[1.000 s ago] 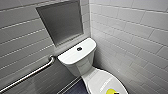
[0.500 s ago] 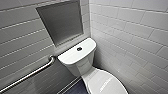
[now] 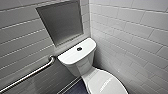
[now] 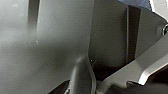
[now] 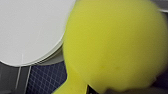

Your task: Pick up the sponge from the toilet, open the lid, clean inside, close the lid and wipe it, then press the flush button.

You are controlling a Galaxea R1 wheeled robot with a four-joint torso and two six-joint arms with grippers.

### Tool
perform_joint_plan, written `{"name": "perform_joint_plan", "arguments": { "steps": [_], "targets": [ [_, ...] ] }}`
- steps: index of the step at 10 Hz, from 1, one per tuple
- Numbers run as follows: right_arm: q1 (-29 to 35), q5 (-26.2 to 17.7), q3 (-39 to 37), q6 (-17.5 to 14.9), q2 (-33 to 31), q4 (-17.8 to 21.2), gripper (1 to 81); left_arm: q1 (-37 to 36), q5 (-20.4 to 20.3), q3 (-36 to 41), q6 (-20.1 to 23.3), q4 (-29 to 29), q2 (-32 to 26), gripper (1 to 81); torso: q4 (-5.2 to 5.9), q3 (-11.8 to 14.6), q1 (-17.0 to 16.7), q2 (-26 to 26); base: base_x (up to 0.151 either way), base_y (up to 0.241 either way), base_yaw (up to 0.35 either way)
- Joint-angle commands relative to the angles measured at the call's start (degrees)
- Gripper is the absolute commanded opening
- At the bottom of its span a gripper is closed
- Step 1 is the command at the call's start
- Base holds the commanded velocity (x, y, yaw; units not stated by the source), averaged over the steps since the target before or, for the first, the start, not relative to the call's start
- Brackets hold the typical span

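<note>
Yellow-green sponge (image 5: 115,45) pinched tight in the right gripper (image 5: 105,90), right up close to it (big and bright), hanging just by the edge of the white lid (image 5: 30,30). Shut lid on the toilet (image 3: 82,62). Left gripper (image 4: 83,80): can't tell if open or closed.

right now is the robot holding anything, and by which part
The sponge, apparently in the right gripper: it hangs close to the right wrist camera, beside the edge of the lid. Which part of it is gripped cannot be told.
</note>
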Motion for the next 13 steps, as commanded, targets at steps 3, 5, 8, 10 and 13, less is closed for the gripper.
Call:
{"name": "perform_joint_plan", "arguments": {
  "steps": [3,5,8,10,13],
  "targets": [
    [-10.58,-4.34,-4.50,7.48,1.59,-13.61,1.0,-0.36,2.85,-2.75,0.08,-0.48,0.50,81.1,0.00,0.00,0.00,0.00,0.000,0.000,0.000],
    [-15.85,-4.43,-6.88,7.48,4.31,-17.40,1.0,-0.53,2.85,-2.76,0.17,0.22,0.50,81.1,0.00,0.00,-3.78,5.86,0.000,0.000,0.000],
    [-20.26,-4.43,-8.55,7.48,7.12,-19.69,1.0,-0.80,2.76,-2.41,0.26,0.31,0.59,81.1,0.00,5.92,-6.47,10.08,0.000,0.000,0.000],
    [-21.75,-4.43,-10.83,7.48,9.50,-20.30,1.0,-0.88,2.76,-2.59,0.26,0.31,0.59,81.1,0.00,8.51,-8.45,13.27,0.000,0.000,0.000],
    [-22.72,-6.53,-15.84,7.48,13.54,-21.53,1.0,-0.88,2.85,-2.76,0.26,0.31,0.41,81.1,0.00,14.77,-12.48,19.35,0.000,0.000,0.000]
  ]
}}
